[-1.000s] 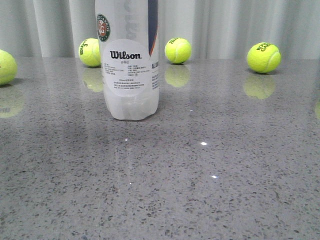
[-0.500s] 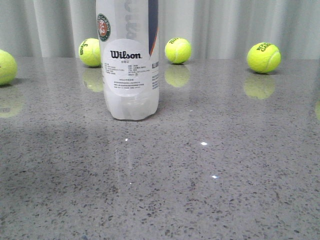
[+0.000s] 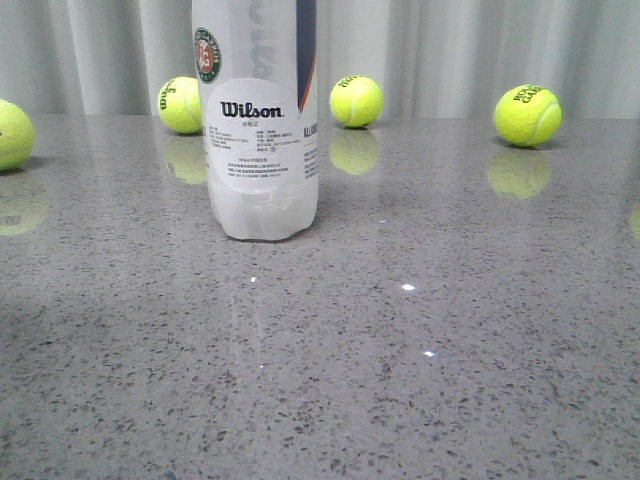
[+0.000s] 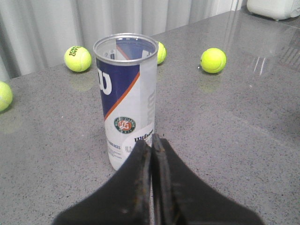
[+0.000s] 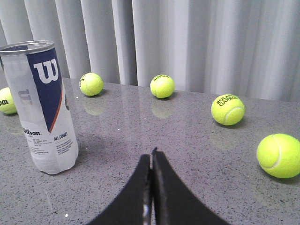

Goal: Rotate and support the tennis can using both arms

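tennis can [image 4: 125,101] upright on grey table [image 3: 450,330], long axis vertical, untouched | left gripper [image 4: 152,143] fingers together, can dead ahead, nearer | right gripper [image 5: 152,157] fingers together, can well off to one side | I'd lead with left

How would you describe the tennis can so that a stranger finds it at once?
On the grey speckled table, before the pale curtain, stands one tall upright cylinder, the tennis can. Unlike the yellow-green tennis balls scattered around it, it is translucent white, with a navy-and-orange band, a round Wilson label and an open silver rim.
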Robot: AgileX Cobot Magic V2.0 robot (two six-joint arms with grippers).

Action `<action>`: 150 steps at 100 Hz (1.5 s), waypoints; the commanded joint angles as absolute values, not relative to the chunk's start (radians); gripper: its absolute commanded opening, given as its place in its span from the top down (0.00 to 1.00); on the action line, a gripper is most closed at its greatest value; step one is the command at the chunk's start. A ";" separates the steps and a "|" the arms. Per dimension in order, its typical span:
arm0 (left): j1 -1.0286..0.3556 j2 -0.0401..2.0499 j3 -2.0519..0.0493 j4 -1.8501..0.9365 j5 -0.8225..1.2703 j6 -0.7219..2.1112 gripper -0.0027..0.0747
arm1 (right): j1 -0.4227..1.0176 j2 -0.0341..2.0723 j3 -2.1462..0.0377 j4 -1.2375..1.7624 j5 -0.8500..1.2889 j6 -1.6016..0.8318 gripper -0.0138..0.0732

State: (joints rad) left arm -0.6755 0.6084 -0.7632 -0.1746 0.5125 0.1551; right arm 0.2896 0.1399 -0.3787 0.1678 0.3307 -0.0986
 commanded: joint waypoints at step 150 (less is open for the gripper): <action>-0.132 0.118 -0.156 -0.010 0.062 0.017 0.99 | 0.284 0.150 -0.403 0.166 0.243 -0.103 0.91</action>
